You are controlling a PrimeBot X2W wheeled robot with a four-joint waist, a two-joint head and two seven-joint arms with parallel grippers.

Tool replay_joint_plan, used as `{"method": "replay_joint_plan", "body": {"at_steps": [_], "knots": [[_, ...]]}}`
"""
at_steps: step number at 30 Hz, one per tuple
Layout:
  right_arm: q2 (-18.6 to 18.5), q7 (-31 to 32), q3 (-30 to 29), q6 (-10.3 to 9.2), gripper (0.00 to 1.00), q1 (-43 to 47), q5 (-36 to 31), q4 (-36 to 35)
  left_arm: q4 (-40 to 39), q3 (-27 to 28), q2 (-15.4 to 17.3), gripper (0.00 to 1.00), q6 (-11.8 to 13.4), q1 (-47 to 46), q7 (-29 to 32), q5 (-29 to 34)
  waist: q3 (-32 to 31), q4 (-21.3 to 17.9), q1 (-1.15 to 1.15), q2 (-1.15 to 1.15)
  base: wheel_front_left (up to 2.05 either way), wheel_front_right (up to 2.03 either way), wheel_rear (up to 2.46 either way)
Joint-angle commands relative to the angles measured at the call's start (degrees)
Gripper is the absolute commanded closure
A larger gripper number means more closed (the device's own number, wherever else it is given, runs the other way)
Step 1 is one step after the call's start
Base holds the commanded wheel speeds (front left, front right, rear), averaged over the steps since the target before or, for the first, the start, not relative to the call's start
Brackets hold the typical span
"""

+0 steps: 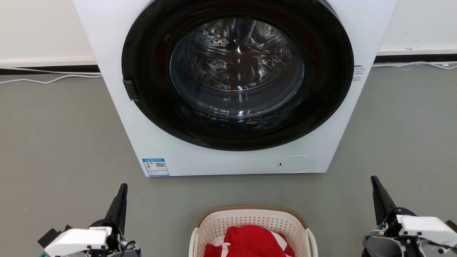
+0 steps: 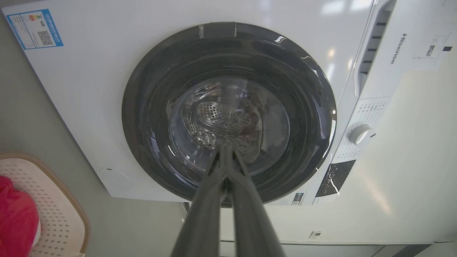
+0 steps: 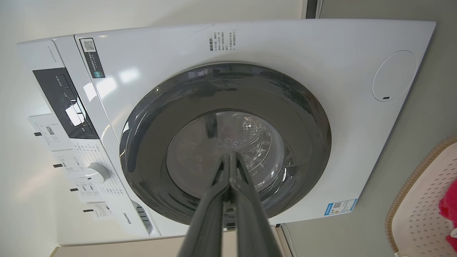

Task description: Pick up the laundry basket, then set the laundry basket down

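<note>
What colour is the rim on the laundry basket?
Brown, with a woven look. The rim tops the cream-white basket; the head view shows it best.

A white front-loading washing machine fills the upper middle of the head view, standing on a smooth grey floor. Its round black door frames a clear glass window, and a perforated steel drum shows behind the glass. A small black latch sits on the door's left edge. On the cabinet, a blue-and-white sticker with a QR code is at the lower left and a round white flap at the lower right. Thin white cables run along the wall base at the upper left. A red-and-white cloth lies bunched at the bottom centre. In the left wrist view a white dial sits at the right, above a dark display panel
</note>
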Motion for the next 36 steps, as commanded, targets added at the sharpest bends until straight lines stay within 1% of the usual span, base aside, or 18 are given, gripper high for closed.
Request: {"method": "replay_joint_plan", "body": {"at_steps": [1,10,11,15,17,22,26,36], "knots": [[-0.2,0.43,1.06,0.43,1.0,-2.33,-0.5,-1.5,-1.25,1.69,0.6,1.0,-0.43,-3.19,0.09,0.1,0.0,0.0,0.0,0.0,0.0,0.0,0.0],[-0.2,0.43,1.06,0.43,1.0,-2.33,-0.5,-1.5,-1.25,1.69,0.6,1.0,-0.43,-3.19,0.09,0.1,0.0,0.0,0.0,0.0,0.0,0.0,0.0],[0.0,0.0,0.0,0.0,0.0,0.0,0.0,0.0,0.0,0.0,0.0,0.0,0.0,0.0,0.0,0.0,0.0,0.0,0.0,0.0,0.0,0.0,0.0],[0.38,-0.01,0.27,-0.02,0.0,1.72,0.03,2.27,2.38,-0.1,-0.58,0.0,0.02,1.76,-0.03,0.0,0.01,0.0,0.0,0.0,0.0,0.0,0.0],[0.37,-0.08,0.3,-0.01,0.0,1.67,0.12,1.91,2.08,-0.25,-0.56,0.0,0.01,1.71,-0.37,0.05,0.06,-0.01,0.01,0.0,0.0,0.0,0.0],[0.35,-0.52,0.32,0.0,0.0,1.62,0.5,1.19,1.39,-0.6,-0.52,0.0,0.0,1.7,-1.22,0.2,-0.07,-0.01,0.13,0.0,0.0,0.0,0.0],[0.33,-0.77,0.49,0.02,0.0,1.62,0.58,0.52,0.66,-0.95,-0.48,0.0,-0.02,1.72,-1.91,0.57,0.06,-0.03,0.01,0.0,0.0,0.0,0.0],[0.02,-1.93,1.29,0.05,0.0,1.53,-1.32,-2.04,-0.86,-1.3,-0.39,0.0,-0.05,1.67,-3.44,3.12,0.23,-0.1,0.0,0.0,0.0,0.0,0.0]]}}
